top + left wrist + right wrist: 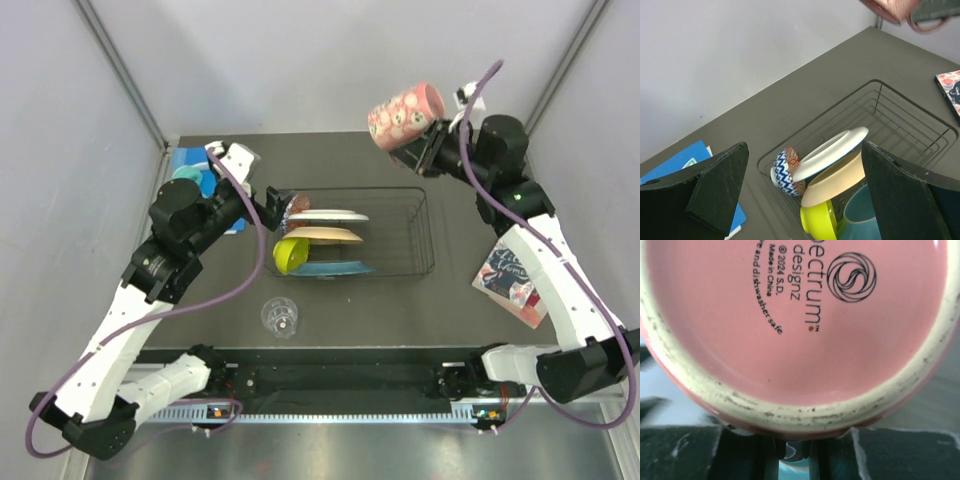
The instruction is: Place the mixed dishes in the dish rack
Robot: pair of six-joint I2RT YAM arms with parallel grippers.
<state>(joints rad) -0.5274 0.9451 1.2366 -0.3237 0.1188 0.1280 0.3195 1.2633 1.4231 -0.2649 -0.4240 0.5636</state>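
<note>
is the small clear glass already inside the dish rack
No, in the top view the small clear glass stands outside the dish rack, on the near side of its left corner.

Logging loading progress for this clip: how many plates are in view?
3, all in the dish rack: the white plate at the far side, the cream plate in the middle, the teal plate at the near side. No other plate shows, though the stack could hide one.

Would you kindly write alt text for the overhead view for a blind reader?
The right gripper holds a pink mug aloft near the dish rack's far right corner. The left gripper hangs open at the rack's left end, where plates and bowls stand; a clear glass stands outside it.
</note>
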